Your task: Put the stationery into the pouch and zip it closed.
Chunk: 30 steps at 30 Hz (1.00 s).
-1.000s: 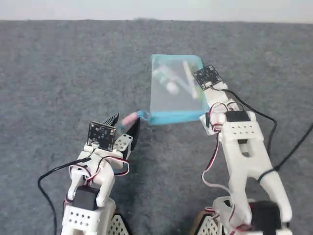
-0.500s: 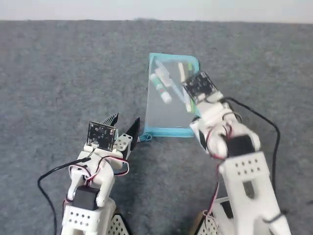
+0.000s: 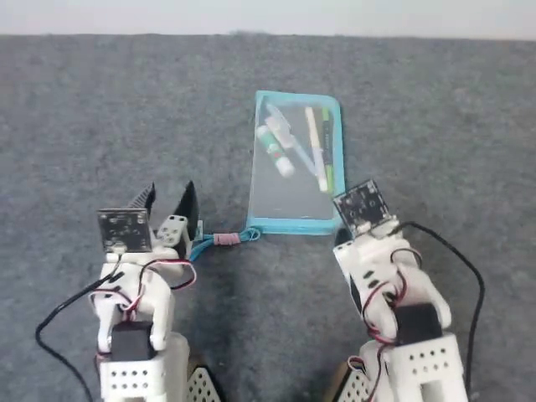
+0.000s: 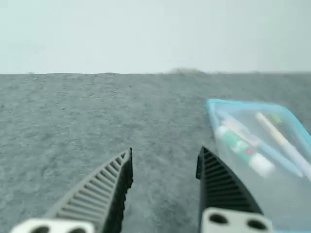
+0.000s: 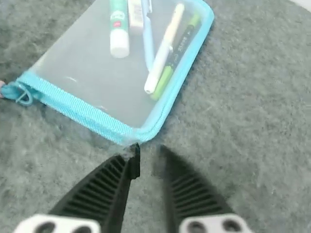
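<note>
Pouch [image 3: 293, 163]: a clear pouch with teal trim, lying flat on the grey mat [image 3: 100, 109] with its long sides running away from the arms. The teal zip edge is the short edge nearest them and looks closed.
Stationery: it is inside the pouch. A glue stick [image 3: 275, 151] lies toward the left arm's side, and the pens [image 3: 322, 155] lie along the other long side.
Zip cord [image 3: 222, 239]: blue with a pink tag, it trails from the pouch's near corner toward the left gripper. I cannot tell whether it touches the gripper.
Left gripper [image 3: 169, 188]: it sits off the pouch's near corner, beside the long edge. The jaws are spread wide with nothing between them.
Right gripper [image 5: 149, 148]: its tips are just at the pouch's other near corner. The jaws are a narrow slit apart and hold nothing. I cannot tell whether one tip touches the trim.
Edges: the pouch's far short edge lies near the mat's far border, where a pale wall [image 3: 268, 15] begins.
Room: open grey mat stretches along both long sides of the pouch and between the two arms, on the near side of the zip edge.
</note>
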Available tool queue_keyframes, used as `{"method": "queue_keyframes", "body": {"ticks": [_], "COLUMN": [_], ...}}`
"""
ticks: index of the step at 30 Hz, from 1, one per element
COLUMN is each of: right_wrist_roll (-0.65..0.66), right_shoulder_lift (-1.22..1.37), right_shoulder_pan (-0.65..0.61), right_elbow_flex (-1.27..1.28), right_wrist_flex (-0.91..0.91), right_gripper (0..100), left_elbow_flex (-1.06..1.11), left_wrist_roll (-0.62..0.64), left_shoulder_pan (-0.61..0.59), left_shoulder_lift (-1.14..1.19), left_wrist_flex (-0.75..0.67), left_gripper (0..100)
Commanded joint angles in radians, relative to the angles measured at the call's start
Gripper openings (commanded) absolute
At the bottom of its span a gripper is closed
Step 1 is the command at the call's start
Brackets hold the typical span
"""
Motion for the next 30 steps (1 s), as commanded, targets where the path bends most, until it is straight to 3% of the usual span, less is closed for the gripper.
{"method": "queue_keyframes", "body": {"ticks": [1, 11, 21, 25, 28, 30], "right_wrist_roll": [-0.012, -0.011, -0.014, -0.012, -0.012, -0.012], "right_shoulder_lift": [-0.120, -0.367, -0.354, -0.354, -0.355, -0.351], "right_shoulder_pan": [0.005, 0.209, 0.232, 0.232, 0.234, 0.243], "right_elbow_flex": [0.060, 0.259, 0.328, 0.328, 0.328, 0.328], "right_wrist_flex": [0.021, 0.064, 0.108, 0.237, 0.372, 0.361], "right_gripper": [6.7, 7.6, 7.5, 7.3, 7.2, 7.2], "left_elbow_flex": [-0.068, 0.081, 0.076, 0.076, 0.076, 0.076], "left_wrist_roll": [0.029, 0.055, 0.055, 0.055, 0.055, 0.049], "left_shoulder_pan": [-0.034, -0.038, -0.038, -0.041, -0.129, -0.176], "left_shoulder_lift": [-0.005, 0.006, 0.008, 0.002, -0.003, -0.003], "left_wrist_flex": [0.011, 0.014, 0.345, 0.519, 0.522, 0.519], "left_gripper": [21, 21, 21, 21, 21, 18]}}
